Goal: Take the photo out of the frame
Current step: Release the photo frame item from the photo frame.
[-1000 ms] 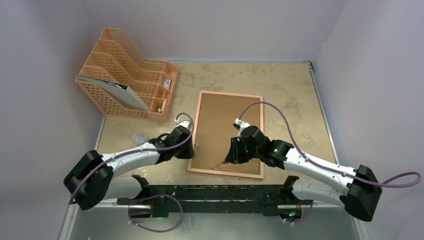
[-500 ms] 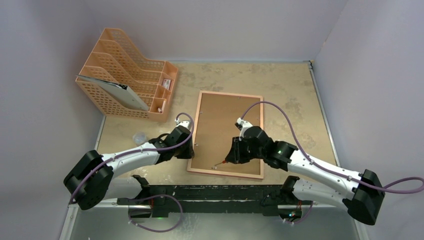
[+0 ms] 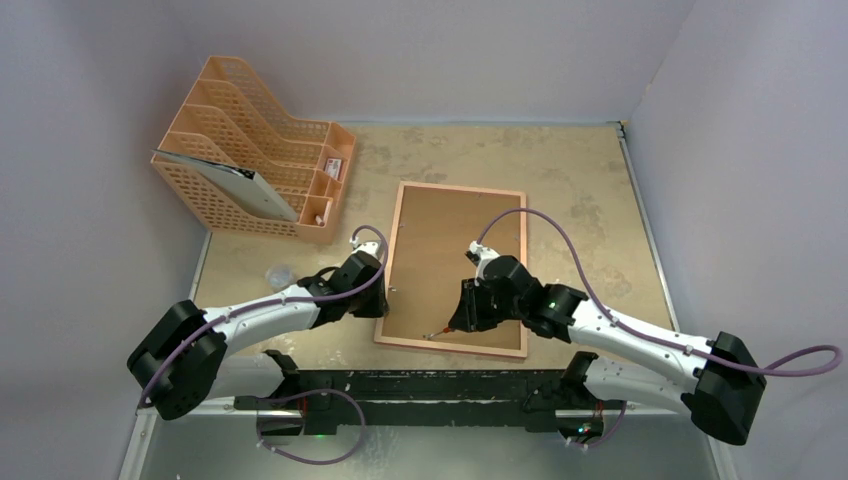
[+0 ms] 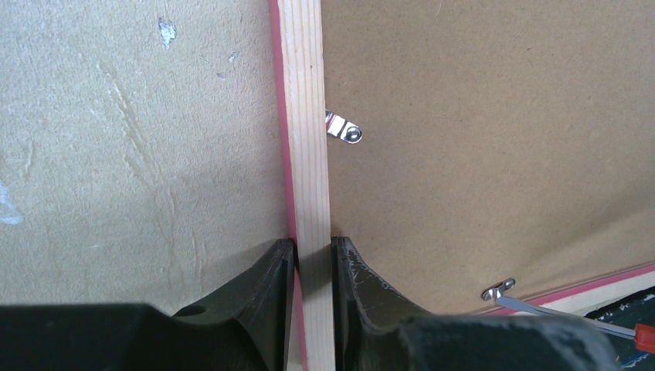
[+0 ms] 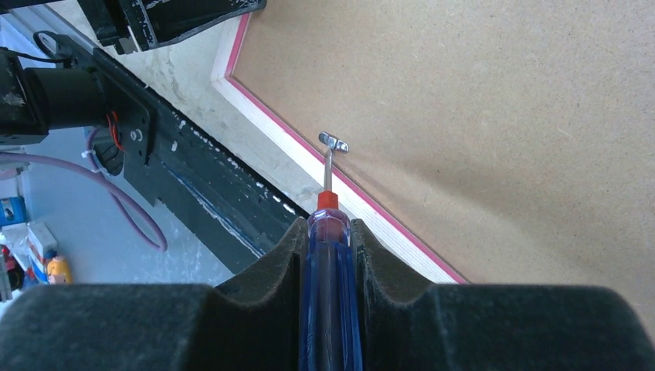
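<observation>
Left fingers (image 4: pixel 263 301) pinch the pink frame (image 4: pixel 305 116), brown back up; right fingers (image 5: pixel 266 267) clamp a screwdriver (image 5: pixel 328 255), blue handle showing only wrist-side.

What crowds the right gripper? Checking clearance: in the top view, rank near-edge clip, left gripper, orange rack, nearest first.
1. near-edge clip, just left, at the screwdriver tip.
2. left gripper, on the frame's left rail.
3. orange rack, far back left.
</observation>
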Robot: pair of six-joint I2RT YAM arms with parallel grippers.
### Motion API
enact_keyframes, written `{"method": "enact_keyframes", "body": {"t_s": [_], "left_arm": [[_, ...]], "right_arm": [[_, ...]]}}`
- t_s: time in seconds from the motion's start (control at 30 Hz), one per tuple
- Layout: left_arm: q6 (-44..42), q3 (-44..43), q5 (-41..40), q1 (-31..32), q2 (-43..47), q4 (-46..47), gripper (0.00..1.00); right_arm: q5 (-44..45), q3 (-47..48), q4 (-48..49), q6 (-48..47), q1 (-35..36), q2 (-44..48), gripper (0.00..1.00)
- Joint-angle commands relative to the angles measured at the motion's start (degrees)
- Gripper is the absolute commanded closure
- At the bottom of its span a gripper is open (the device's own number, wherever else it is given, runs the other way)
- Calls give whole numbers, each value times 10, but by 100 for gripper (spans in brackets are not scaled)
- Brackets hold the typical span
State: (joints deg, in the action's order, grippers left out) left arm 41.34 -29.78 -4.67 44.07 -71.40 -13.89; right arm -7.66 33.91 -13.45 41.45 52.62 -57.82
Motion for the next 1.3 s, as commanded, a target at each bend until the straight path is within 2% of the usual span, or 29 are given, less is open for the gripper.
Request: {"method": "enact_keyframes", "body": {"t_s": [0.0, 0.23, 0.5, 0.87, 1.03, 1.27], "left_arm": [[-8, 17, 9, 8, -14, -53, 100], [-8, 16, 9, 8, -13, -55, 100], [-8, 19, 8, 8, -7, -58, 100], [-8, 21, 10, 8, -6, -56, 100], [2, 29, 26, 10, -2, -44, 100], [18, 36, 30, 16, 8, -35, 100]], "right_arm": [[6, -11, 27, 6, 4, -3, 100], [25, -22, 53, 25, 4, 6, 100], [54, -25, 35, 36, 4, 27, 100], [28, -1, 39, 27, 4, 34, 100], [45, 30, -8, 30, 3, 41, 100], [73, 74, -73, -2, -19, -8, 100]]}}
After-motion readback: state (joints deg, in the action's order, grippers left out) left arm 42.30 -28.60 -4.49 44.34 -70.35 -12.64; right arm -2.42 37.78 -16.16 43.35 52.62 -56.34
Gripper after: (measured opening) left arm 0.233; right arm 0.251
